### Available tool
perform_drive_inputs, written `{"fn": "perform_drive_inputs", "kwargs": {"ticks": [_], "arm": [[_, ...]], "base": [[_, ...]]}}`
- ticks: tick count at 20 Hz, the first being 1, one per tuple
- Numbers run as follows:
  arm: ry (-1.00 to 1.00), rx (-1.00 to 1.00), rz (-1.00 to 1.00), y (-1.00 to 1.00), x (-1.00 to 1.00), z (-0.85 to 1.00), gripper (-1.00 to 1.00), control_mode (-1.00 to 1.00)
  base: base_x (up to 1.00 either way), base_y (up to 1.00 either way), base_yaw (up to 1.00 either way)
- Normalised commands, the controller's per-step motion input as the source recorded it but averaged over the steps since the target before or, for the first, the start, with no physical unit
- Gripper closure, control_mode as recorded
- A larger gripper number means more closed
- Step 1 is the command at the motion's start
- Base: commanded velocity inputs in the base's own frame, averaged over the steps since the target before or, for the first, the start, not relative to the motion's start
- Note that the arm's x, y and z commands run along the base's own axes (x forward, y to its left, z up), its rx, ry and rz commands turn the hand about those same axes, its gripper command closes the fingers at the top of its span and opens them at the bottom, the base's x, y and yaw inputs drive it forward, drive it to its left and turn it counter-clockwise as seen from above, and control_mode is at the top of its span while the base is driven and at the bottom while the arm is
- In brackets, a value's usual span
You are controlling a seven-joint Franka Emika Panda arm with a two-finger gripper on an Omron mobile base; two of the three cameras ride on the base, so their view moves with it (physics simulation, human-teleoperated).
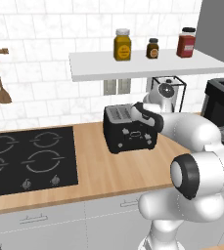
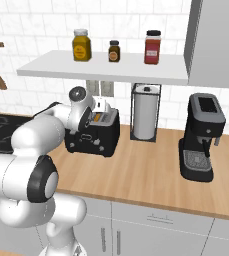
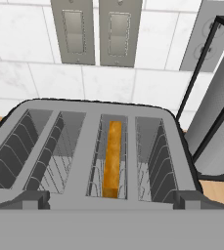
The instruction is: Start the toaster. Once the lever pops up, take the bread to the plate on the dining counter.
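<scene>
The toaster [image 1: 129, 128] stands on the wooden surface [image 1: 113, 168] toward its far edge, just right of the black hob [image 1: 30, 158] and left of the wire-framed paper towel holder [image 2: 145, 112], with the coffee machine [image 2: 202, 137] further right. The bread [image 3: 113, 158] sits down inside the toaster, in the third slot from the left as the hand view looks at it, standing on edge so only its golden-brown crust shows; in the right base view a bit of gold [image 2: 99, 117] shows in the slot top. The slice's long axis runs from the toaster's near side to its far side, along the slot, toward the wall with the two switch plates [image 3: 96, 30]. The hand [image 2: 99, 106] hangs above the toaster's top, wrist bent over it, looking down and toward the wall, so the slots lie directly below and ahead of it. I cannot tell whether its fingers are spread or pressed together, because the arm's body covers them in both base views and the tips are not clear in the hand view. By my judgement, the levers on the toaster's front face [image 1: 133, 136] lie below and nearer than the hand, so starting the toaster would call for drawing back toward the near side and lowering over that face. The plate and the dining surface lie elsewhere.
</scene>
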Motion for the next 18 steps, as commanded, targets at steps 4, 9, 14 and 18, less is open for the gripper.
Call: {"fn": "perform_drive_inputs", "kwargs": {"ticks": [4, 9, 14, 18], "arm": [[0.00, 0.00, 0.00, 0.00, 0.00, 0.00, -1.00, -1.00], [0.00, 0.00, 0.00, 0.00, 0.00, 0.00, -1.00, -1.00], [0.00, 0.00, 0.00, 0.00, 0.00, 0.00, -1.00, -1.00], [0.00, 0.00, 0.00, 0.00, 0.00, 0.00, -1.00, -1.00]], "base": [[0.00, 0.00, 0.00], [0.00, 0.00, 0.00], [0.00, 0.00, 0.00], [0.00, 0.00, 0.00]]}}
